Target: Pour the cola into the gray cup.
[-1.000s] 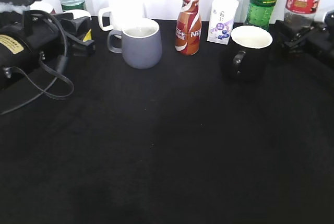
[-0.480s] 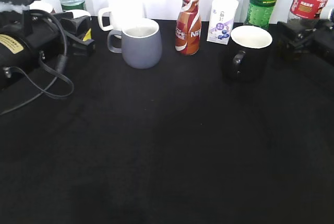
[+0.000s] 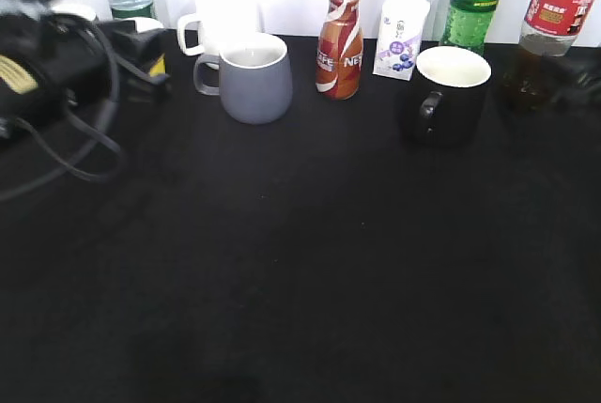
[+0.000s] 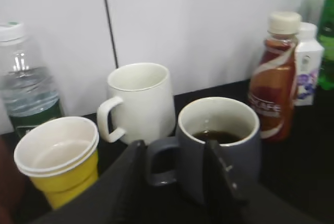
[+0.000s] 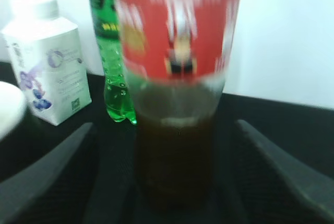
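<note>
Both jaws stand apart as we see them: the right gripper [image 5: 172, 182] flanks the blurred tall clear cola bottle with red label [image 5: 175, 78] without touching it, and the left gripper [image 4: 175, 182] is clear of the handle of the blue-gray rounded ceramic mug [image 4: 219, 145], which holds dark liquid. Our bottle stands roughly upright at the table's far right, its top cut off; the right arm there is hard to make out.

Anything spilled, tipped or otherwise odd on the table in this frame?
No spill shows. The cola stands roughly upright at the far right, between the right claw's open fingers. The gray cup already holds dark liquid. All else stands upright.
</note>
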You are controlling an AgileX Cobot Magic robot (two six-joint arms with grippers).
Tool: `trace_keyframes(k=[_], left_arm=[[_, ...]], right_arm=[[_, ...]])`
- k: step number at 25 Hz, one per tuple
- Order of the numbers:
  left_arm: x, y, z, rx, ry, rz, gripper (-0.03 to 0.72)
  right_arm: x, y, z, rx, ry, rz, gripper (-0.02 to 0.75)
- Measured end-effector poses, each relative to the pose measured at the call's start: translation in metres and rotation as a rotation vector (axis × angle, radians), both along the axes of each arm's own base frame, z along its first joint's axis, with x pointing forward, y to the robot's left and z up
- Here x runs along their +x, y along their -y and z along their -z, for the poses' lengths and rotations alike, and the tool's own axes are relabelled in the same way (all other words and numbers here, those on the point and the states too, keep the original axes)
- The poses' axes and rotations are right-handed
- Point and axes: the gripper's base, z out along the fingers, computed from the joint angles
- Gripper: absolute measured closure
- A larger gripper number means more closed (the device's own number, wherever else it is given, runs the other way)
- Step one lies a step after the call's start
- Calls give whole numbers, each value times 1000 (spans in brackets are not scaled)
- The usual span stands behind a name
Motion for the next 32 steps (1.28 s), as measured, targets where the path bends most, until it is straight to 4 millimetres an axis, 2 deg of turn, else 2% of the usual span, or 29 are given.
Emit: trace_keyframes(k=[3, 5, 8, 10, 13, 15, 17, 19, 20, 22, 25, 26, 28, 30, 32], left_arm=[[-8, -1, -18, 61, -88, 28, 402], [-15, -5, -27, 91, -124, 35, 402], [-34, -13, -40, 126, -195, 58, 402], [-49, -23, -45, 165, -285, 67, 402], [-74, -50, -36, 264, -573, 42, 402], [-97, -66, -29, 327, -824, 27, 402], [-123, -75, -30, 341, -1009, 7, 402], [-146, -83, -41, 325, -1030, -3, 402], [-159, -88, -50, 281, -967, -26, 399], [-191, -101, -60, 214, -818, -70, 346], [-229, -120, -59, 183, -586, -109, 273], [-237, -123, -55, 165, -544, -109, 268], [-244, -125, -50, 154, -504, -113, 266], [-243, -125, -51, 152, -498, -113, 260], [-243, -125, -50, 153, -499, -114, 182]], right_arm=[[-19, 1, -53, -61, -77, 48, 166], [-34, -6, -70, -120, -181, 98, 178], [-60, -39, -87, -215, -371, 107, 182], [-83, -63, -110, -221, -502, 129, 183], [-122, -90, -133, -190, -745, 56, 183], [-144, -91, -138, -165, -905, 38, 183], [-170, -83, -143, -207, -1013, 11, 183], [-197, -76, -157, -216, -965, -51, 183], [-213, -70, -162, -203, -887, -65, 183], [-248, -56, -161, -147, -726, -82, 183], [-285, -41, -132, -113, -571, -91, 183], [-293, -38, -131, -111, -524, -98, 183], [-300, -36, -132, -125, -467, -117, 183], [-303, -36, -121, -146, -560, -127, 183], [-304, -37, -118, -145, -580, -133, 160]])
